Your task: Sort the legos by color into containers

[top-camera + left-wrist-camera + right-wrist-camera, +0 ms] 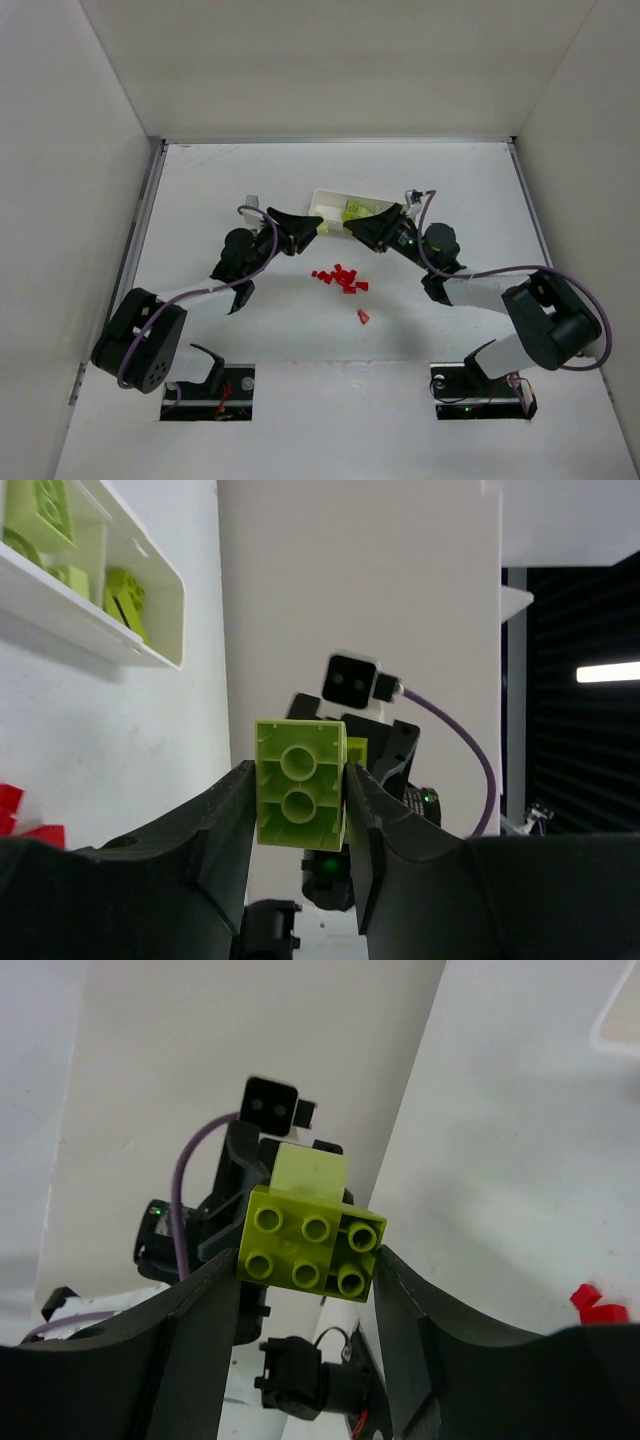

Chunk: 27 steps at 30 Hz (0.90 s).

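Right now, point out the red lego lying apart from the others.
The single red lego lowest in the top view, sitting alone. The other red legos lie bunched together, nearer the white tray.

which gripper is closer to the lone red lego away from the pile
Right, narrowly. The right gripper is straight behind the lone red lego; the left gripper sits behind and further left.

The left hand and right hand are black, and their cables are purple. The left-hand lego and the right-hand lego are both plain yellow-green, unprinted. The tray is white and the legos inside it are yellow-green. The loose legos are bright red on a white bench. The walls are off-white.
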{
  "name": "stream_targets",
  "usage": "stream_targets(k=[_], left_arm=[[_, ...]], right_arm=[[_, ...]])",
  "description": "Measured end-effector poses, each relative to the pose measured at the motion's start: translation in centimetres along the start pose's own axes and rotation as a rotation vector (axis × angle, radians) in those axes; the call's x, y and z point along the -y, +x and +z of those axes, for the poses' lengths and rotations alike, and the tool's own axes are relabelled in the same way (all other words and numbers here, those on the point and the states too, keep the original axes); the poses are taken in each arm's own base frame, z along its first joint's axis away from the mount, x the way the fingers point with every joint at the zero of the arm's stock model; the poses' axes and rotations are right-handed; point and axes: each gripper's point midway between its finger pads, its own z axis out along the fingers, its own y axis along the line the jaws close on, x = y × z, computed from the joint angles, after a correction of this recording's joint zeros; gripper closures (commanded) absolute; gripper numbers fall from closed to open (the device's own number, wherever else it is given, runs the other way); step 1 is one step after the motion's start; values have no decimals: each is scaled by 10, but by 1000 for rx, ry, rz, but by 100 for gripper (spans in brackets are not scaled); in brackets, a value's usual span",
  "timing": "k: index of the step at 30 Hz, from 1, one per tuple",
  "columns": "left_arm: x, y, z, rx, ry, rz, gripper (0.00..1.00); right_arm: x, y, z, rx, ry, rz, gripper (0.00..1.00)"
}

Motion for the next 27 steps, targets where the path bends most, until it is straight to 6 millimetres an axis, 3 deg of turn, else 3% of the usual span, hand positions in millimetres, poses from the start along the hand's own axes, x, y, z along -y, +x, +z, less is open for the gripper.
stream_targets(k=[4,9,12,18,27], left_arm=[[-11,-21,0,57,-30,7,80],[-20,-22,1,57,-54,20,80],[-21,-18,2,46,-55,37,79],[-22,-10,4,29,-60,82,78],[-21,-5,16,21,-65,148,78]], right_arm=[[-6,-35,-12,95,-6,-42,56],[-3,-57,-26,152,38,-108,56],[17,-76,-37,208,143,-168,55],[76,-109,-61,293,490,-354,55],[127,-135,-64,267,783,-512,48]])
